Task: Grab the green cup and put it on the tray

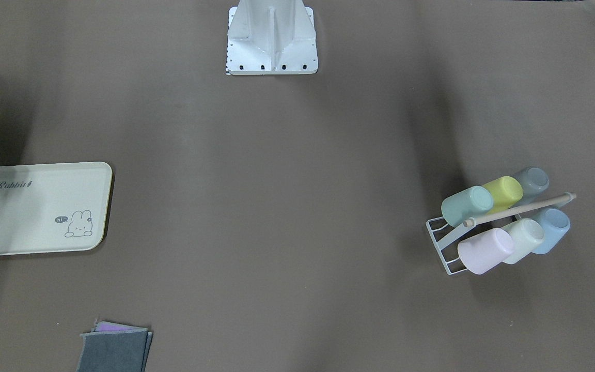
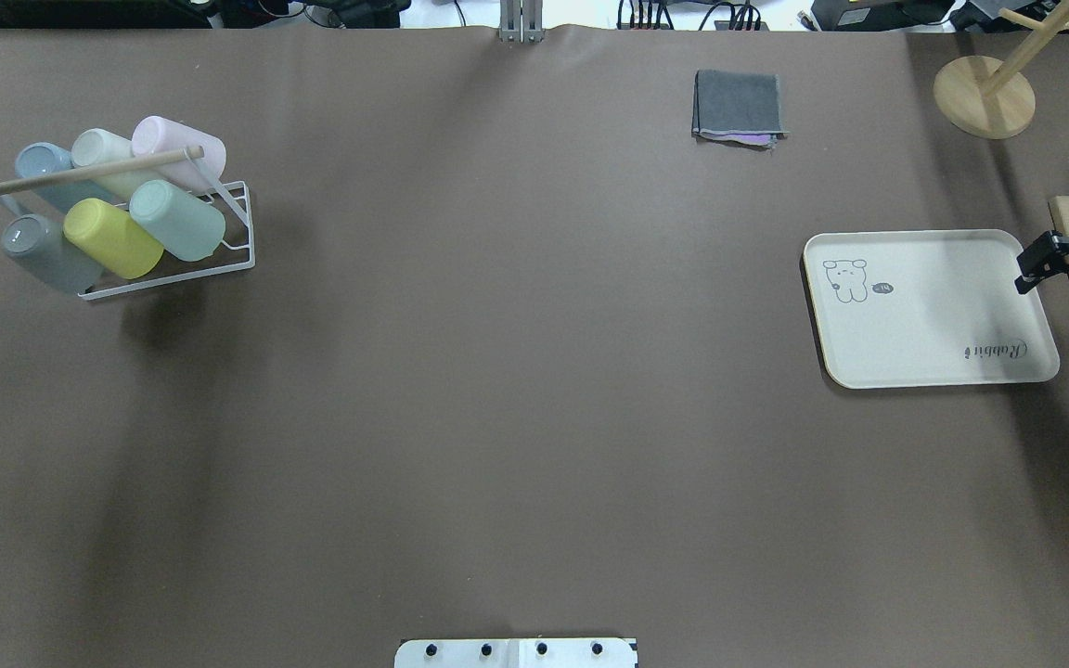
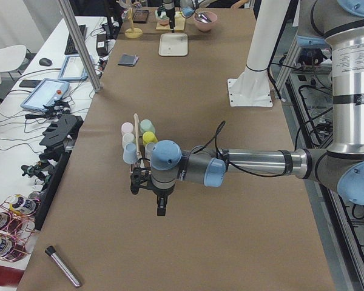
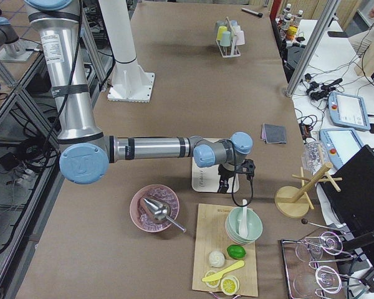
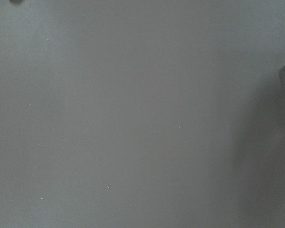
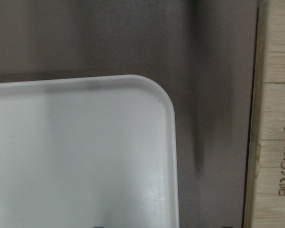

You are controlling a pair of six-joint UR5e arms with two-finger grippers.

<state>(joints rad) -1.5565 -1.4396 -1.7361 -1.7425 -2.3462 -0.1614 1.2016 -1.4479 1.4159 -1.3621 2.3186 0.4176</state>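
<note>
- The tray [image 6: 85, 152] lies nearest, its rounded cream corner filling the right wrist view. Beside it is the edge of a wooden board [image 6: 275, 118], with burnt-in letters running sideways that I cannot read in full.
- The right claw [image 2: 1040, 264] hangs over the tray's outer short edge, at the robot's right end of the counter [image 2: 516, 417]. It is open. Nothing shows in it.
- The tray carries the script word "Rabbit" near that edge. At its other end is a small white bunny with a speech bubble that reads "hi".
- The left claw [image 3: 160, 205] points down over bare counter at the robot's left end. It shows only in the left side view, so I cannot tell its state.
- The green cup [image 2: 177, 220] rests tilted on a white wire rack [image 2: 242, 255], just beyond the left claw in that side view. It is well apart from the right claw and the tray, at the counter's opposite end.
- On the rack the green cup touches a yellow cup [image 2: 112, 238], with a grey cup [image 2: 47, 252] next along. Pink, whitish and blue cups sit in the row behind the wooden rod [image 2: 89, 173].
- A folded grey cloth [image 2: 739, 104] lies at the far edge, with a purple layer showing beneath it.
</note>
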